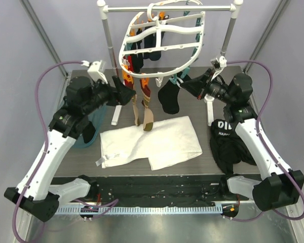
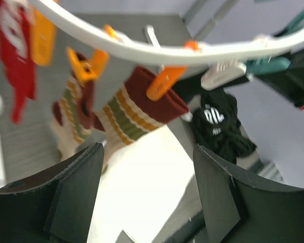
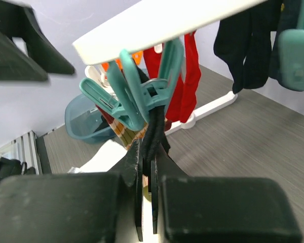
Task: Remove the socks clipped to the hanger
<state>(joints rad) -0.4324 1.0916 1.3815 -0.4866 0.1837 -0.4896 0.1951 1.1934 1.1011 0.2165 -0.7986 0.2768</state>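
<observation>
White oval hanger point(image 1: 162, 48) hangs by its hook from the grey rail point(image 1: 167, 8) at the far side of the surface point(image 1: 88, 159), tilted, w/ orange, teal & white clips round the rim. Socks clipped on: two tan striped socks point(image 1: 142, 109) dangle from the near-left rim, toes reaching down to the far edge of the white cloth point(image 1: 157, 142). A black sock point(image 1: 169, 98) hangs from the near-right rim, & dark socks point(image 1: 152, 43) hang under the frame's middle. Right hand point(image 3: 146, 167) is up at the near-right rim, fingers together & clamped on the black sock just below the teal clip point(image 3: 137, 96) that pins it. A red sock point(image 3: 185, 86) hangs behind that clip, & a teal basin point(image 3: 83, 119) sits on the surface beyond, at the left side. Left hand point(image 2: 147, 197) is at the near-left rim, fingers wide apart, nothing between them. It points nearly level at a striped sock w/ maroon cuff point(image 2: 137, 109) held by an orange clip point(image 2: 164, 83), below the clip & not touching the sock. A 2nd striped sock hangs just left of it on another orange clip. Black garment w/ white lettering point(image 1: 228, 144) lies bunched on the right of the surface, beside the cloth, partly under the right arm.
</observation>
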